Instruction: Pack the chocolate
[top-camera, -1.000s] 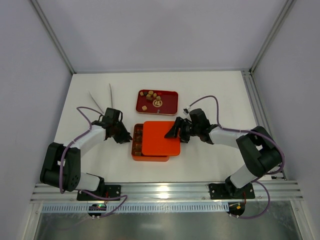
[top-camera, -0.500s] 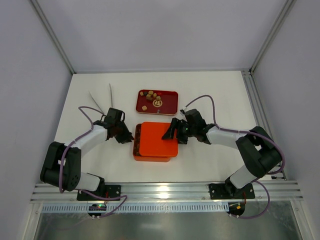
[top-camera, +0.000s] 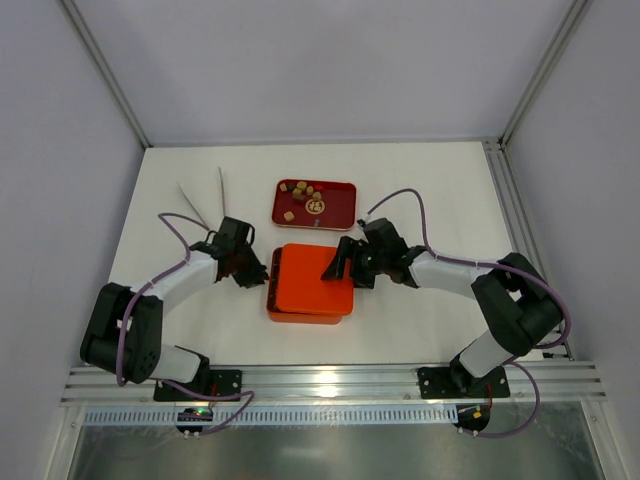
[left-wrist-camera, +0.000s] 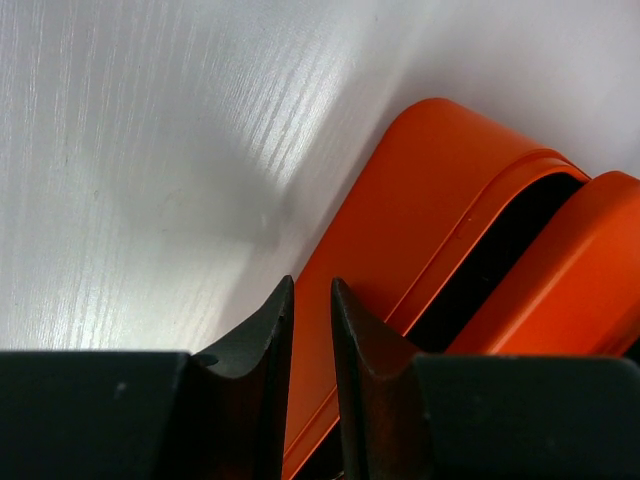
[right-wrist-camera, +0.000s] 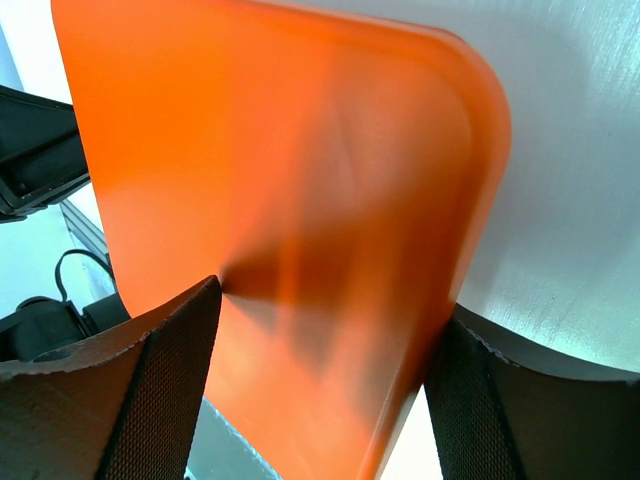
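Lid-closing step, I'd say: the lid (top-camera: 312, 278) sits on the box (top-camera: 305, 317) mid-tabletop with a dark gap along its left side, so next it needs pressing flush. Both arms reach in low, 1 per side. Left claw (left-wrist-camera: 311, 285) looks nearly shut against the outside of the box's left wall; right claw (right-wrist-camera: 325, 300) straddles the lid's right edge, spread wide. Loose chocolate (top-camera: 303, 189) sits in the tray (top-camera: 340, 210) toward the far edge.

one box (top-camera: 271, 296), one lid (top-camera: 310, 282), one tray (top-camera: 342, 212), perhaps eight chocolates (top-camera: 301, 188)
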